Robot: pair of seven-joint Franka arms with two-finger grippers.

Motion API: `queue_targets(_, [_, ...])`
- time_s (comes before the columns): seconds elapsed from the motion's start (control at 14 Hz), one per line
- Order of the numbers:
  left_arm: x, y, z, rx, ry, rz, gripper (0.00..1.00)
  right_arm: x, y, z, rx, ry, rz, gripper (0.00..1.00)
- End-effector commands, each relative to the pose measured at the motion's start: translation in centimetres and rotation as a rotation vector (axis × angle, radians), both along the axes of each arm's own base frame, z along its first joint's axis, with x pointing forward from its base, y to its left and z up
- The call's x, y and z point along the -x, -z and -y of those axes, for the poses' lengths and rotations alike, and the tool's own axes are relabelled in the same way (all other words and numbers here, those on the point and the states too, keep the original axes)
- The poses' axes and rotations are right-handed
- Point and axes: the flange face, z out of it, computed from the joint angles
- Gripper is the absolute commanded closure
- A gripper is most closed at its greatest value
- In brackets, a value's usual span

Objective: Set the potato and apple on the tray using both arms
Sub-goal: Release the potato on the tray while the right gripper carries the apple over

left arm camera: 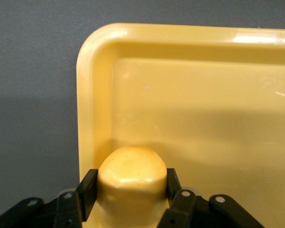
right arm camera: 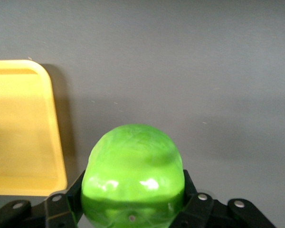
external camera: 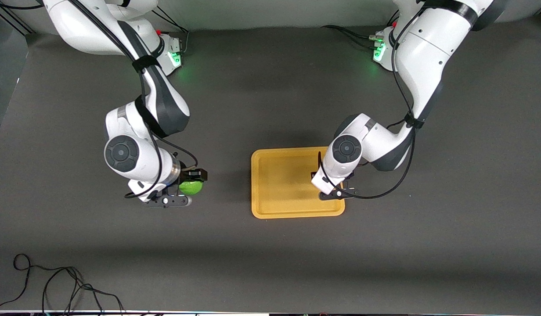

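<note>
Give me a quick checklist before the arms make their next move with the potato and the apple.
1. Left gripper shut on the potato: ok.
2. Potato over the tray: ok, over the corner nearest the left arm's end.
3. Potato resting on the tray floor: cannot tell.
4. Right gripper shut on the apple: ok.
5. Apple over the tray: not ok, it is over bare table toward the right arm's end.
6. Room on the tray for the apple: ok.

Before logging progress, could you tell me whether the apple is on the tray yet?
Not yet: the apple sits clamped in the right end effector over bare table, beside the tray.
</note>
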Motion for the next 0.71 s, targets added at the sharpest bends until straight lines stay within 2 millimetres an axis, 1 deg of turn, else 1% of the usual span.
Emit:
queue_targets(0.0, [-0.1, 0.2, 0.0, -0.01, -0.019, 0.018, 0.23, -1.7, 0.5, -2.3, -0.013, 0.059, 0.005, 0.5])
queue_targets(0.07, [-0.3, 0.3, -0.3, -0.013, -0.026, 0.02, 0.0, -1.5, 0.4, -3.1, -0.015, 0.057, 0.006, 0.5])
queue_targets(0.21, [-0.5, 0.1, -0.4, -0.012, -0.028, 0.024, 0.0, -1.2, 0.3, -3.8, -0.032, 0.067, -0.002, 0.5])
queue_targets(0.29, [-0.6, -0.1, -0.5, -0.011, -0.029, 0.027, 0.0, -0.8, 0.6, -4.8, -0.046, 0.096, -0.015, 0.5])
queue_targets(0.36, [-0.9, -0.5, -0.7, -0.01, -0.031, 0.032, 0.0, -0.4, 1.0, -6.4, -0.048, 0.102, -0.016, 0.5])
queue_targets(0.43, [-1.7, -1.3, -1.4, -0.01, -0.032, 0.038, 0.0, -0.1, 1.2, -8.3, -0.049, 0.11, -0.012, 0.5])
queue_targets(0.5, [-2.8, -2.8, -2.4, -0.007, -0.053, 0.058, 0.0, -0.1, 1.7, -9.5, -0.047, 0.136, -0.014, 0.5])
queue_targets(0.57, [-3.6, -4.0, -3.2, -0.01, -0.058, 0.067, 0.0, 0.3, 2.5, -11.2, -0.044, 0.145, -0.015, 0.5])
queue_targets(0.64, [-4.4, -5.4, -4.0, -0.011, -0.037, 0.08, 0.0, -0.1, 2.9, -12.0, -0.052, 0.152, -0.005, 0.5])
